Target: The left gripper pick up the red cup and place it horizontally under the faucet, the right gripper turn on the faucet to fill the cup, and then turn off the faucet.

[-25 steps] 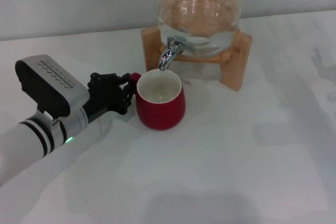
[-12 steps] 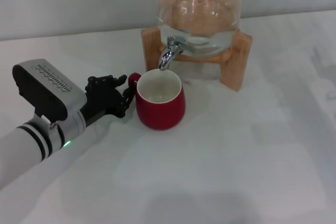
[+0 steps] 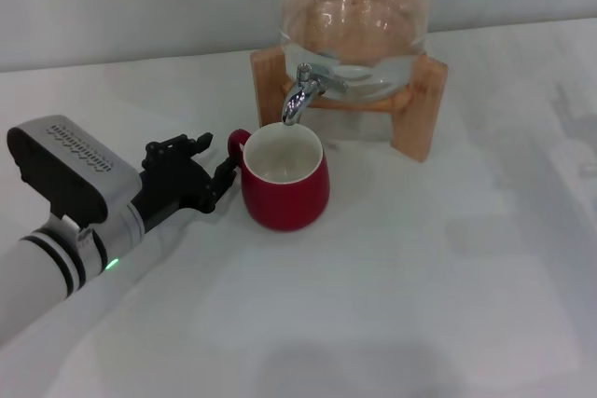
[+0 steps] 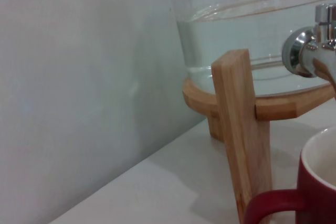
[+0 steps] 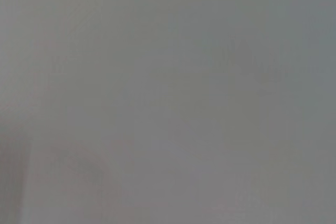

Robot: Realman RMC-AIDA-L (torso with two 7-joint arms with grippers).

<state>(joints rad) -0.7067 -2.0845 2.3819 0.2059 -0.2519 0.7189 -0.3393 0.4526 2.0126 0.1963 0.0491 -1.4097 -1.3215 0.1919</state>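
Note:
The red cup [image 3: 284,184] stands upright on the white table, its white inside empty, right under the spout of the chrome faucet [image 3: 300,95]. The cup's handle points toward my left gripper [image 3: 213,157], which is open and empty just left of the handle, a fingertip still right at it. In the left wrist view the cup [image 4: 317,182] and its handle show at one edge, with the faucet [image 4: 310,51] above. The right gripper is out of view; the right wrist view shows only plain grey.
The faucet is fitted to a clear glass jar [image 3: 354,25] holding water, on a wooden stand [image 3: 420,109] at the back of the table [image 3: 420,277]. A grey wall runs behind.
My left gripper has let go of the cup's handle. The cup has stayed under the faucet.

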